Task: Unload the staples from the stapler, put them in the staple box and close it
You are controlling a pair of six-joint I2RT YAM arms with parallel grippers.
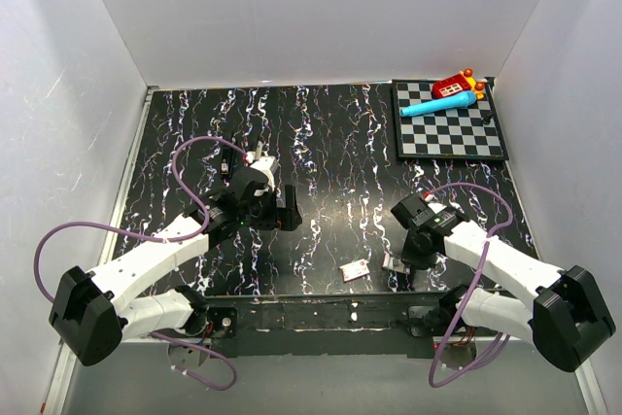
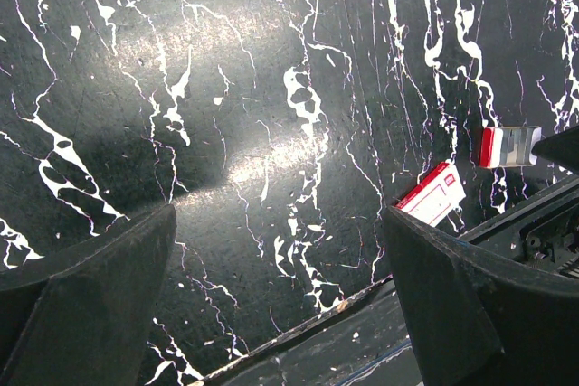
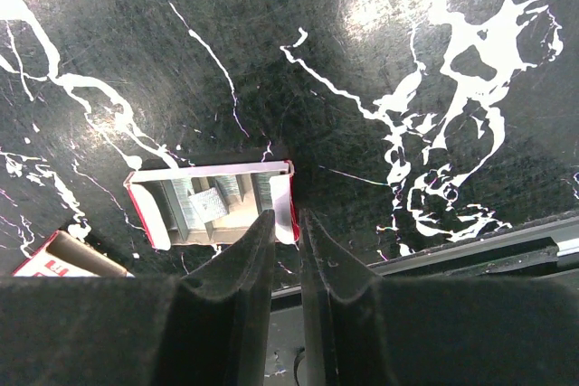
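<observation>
The stapler is partly hidden behind my left arm. A small red-and-white tray lies open on the black marbled table, near the front edge, with grey staple strips inside. My right gripper stands over the tray's right end. Its jaws are almost together, and the white end wall sits in the narrow gap between them. From above, that gripper covers part of the tray. My left gripper hovers left of centre. In its wrist view the left gripper is wide open over bare table with nothing between the fingers.
A flat red-and-white box lies just left of the tray; the box also appears in the left wrist view, and the box in the right. A checkered board with a blue toy and a red toy sits back right. White walls enclose the table.
</observation>
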